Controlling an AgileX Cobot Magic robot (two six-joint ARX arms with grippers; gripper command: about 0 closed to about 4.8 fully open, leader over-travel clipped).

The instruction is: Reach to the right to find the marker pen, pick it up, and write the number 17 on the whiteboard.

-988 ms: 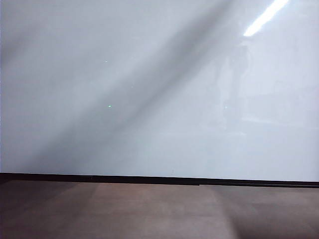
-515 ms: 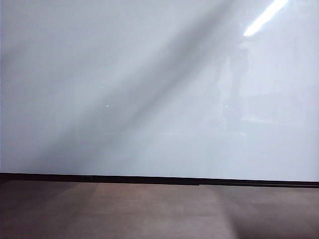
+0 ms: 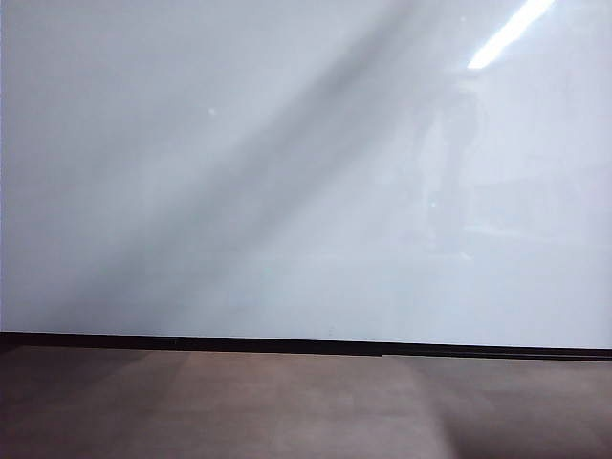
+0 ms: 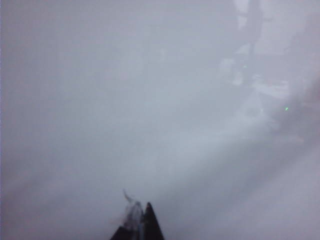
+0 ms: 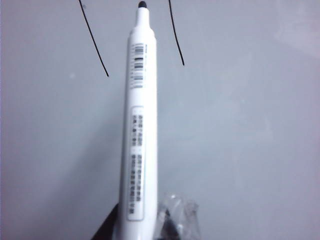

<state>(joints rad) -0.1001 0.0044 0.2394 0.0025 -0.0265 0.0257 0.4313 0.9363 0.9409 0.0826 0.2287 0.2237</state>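
Against the whiteboard [image 5: 240, 140], right pincer [image 5: 145, 227] grips marker pen [image 5: 139, 125]; left pincer [image 4: 137, 225] seemingly closed.

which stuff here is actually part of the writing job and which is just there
Part of the job:
- large glossy white whiteboard
- white plastic marker pen with black tip, held in the right gripper, uncapped
- two thin black pen strokes on the board

Just there:
- brown-grey matte surface below the board
- left gripper, holding nothing visible
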